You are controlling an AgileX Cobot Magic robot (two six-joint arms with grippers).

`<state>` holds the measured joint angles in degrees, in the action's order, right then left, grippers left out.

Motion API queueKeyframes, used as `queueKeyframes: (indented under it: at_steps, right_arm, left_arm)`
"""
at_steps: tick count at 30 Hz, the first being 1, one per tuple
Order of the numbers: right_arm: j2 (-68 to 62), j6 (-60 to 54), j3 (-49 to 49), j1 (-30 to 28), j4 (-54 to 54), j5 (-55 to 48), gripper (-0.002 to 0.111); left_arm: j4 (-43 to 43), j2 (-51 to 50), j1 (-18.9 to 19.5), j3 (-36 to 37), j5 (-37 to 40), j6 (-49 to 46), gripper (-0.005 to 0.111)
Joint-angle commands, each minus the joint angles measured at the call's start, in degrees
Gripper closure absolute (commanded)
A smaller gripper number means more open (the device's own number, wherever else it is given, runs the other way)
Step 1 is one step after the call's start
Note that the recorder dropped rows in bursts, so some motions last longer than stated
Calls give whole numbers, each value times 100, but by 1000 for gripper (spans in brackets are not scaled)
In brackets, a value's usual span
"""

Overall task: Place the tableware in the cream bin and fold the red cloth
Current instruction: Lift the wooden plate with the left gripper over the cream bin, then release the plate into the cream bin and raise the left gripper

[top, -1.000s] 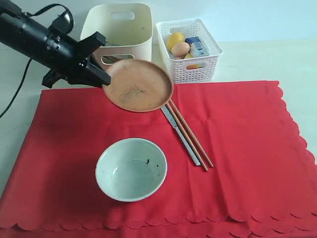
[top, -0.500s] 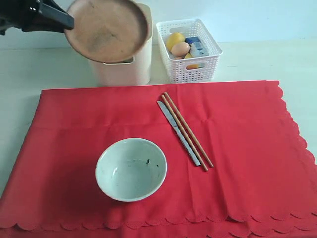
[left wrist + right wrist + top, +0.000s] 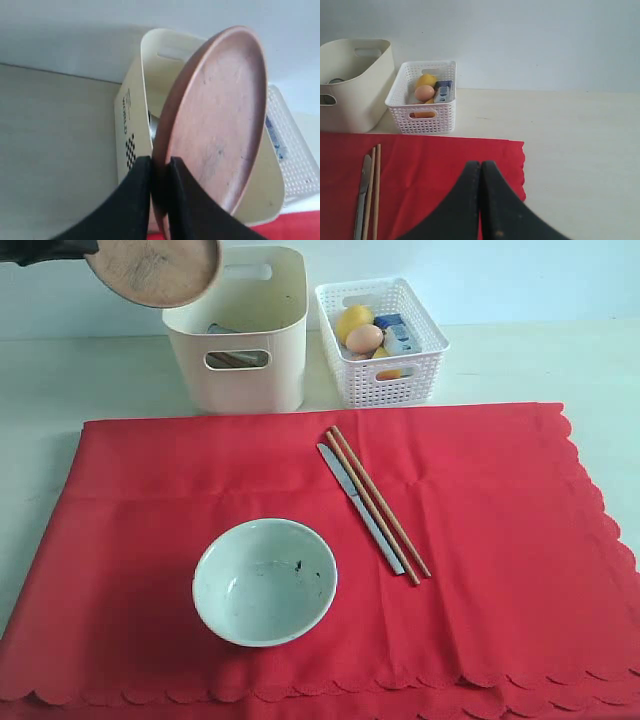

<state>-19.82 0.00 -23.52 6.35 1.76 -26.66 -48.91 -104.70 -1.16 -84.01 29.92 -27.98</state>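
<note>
The round brown plate (image 3: 155, 270), matte with faint scuffs and a raised rim, is pinched at its edge by the left claw (image 3: 159, 166), whose black fingers clamp the rim from both sides. The plate hangs tilted in the air at the top rim of the cream bin (image 3: 240, 360), a smooth plastic tub with rounded corners and oval handle holes. In the left wrist view, a label on the tub's side reads "WORLD" above a small black-and-white checker patch. A pale greenish bowl (image 3: 265, 580), glazed and speckled with dark crumbs, sits upright on the red cloth (image 3: 500, 540). To its right a metal knife (image 3: 361, 510) lies flat just beside a pair of wooden chopsticks (image 3: 383, 502), all running parallel at a slant. The cloth is plain bright fabric with scalloped edges and soft creases. The right claw (image 3: 481, 167) hovers over the cloth's edge, its fingers pressed together and holding nothing. A white lattice basket (image 3: 395, 380) beside the tub holds a lemon (image 3: 352, 318), an egg-shaped thing (image 3: 365, 337) and a blue-white carton (image 3: 395, 332). Everything rests on a pale wood-grain table (image 3: 100, 380) in front of a plain light wall (image 3: 500, 280).
</note>
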Motion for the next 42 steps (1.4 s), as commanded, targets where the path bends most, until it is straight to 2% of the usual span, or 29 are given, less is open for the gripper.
queueKeyframes:
  at_steps: [1, 4, 8, 16, 19, 24, 27, 35, 42]
  right_arm:
    - [-28, -41, 232, -37, 15, 241, 108]
    - [-28, -41, 317, -37, 15, 331, 108]
    - [-28, -41, 319, -37, -21, 284, 108]
    - [-42, -41, 319, -37, -39, 273, 108]
    - [-124, -41, 319, -37, -39, 273, 108]
    - [-353, -41, 319, -37, -39, 297, 108]
    - [-395, -41, 319, -37, -39, 311, 108]
    - [-395, -41, 319, -37, -39, 347, 108]
    - [-358, -41, 308, -37, -23, 364, 108]
  left_arm:
    - [-132, -764, -175, -902, -177, -50, 107]
    - [-117, -1385, -432, -1635, -177, -181, 107]
    - [-38, -1884, -628, -2106, -185, -199, 107]
    - [653, -2334, -918, -2319, -24, -199, 106]
    - [747, -2333, -957, -2319, 116, -199, 97]
    - [957, -2203, -957, -2319, 283, -199, 62]
    - [1215, -2049, -944, -2319, 518, -160, 48]
    - [1816, -1332, -872, -2319, 1653, 179, 46]
    - [2344, -779, -872, -2319, 3104, 748, 46]
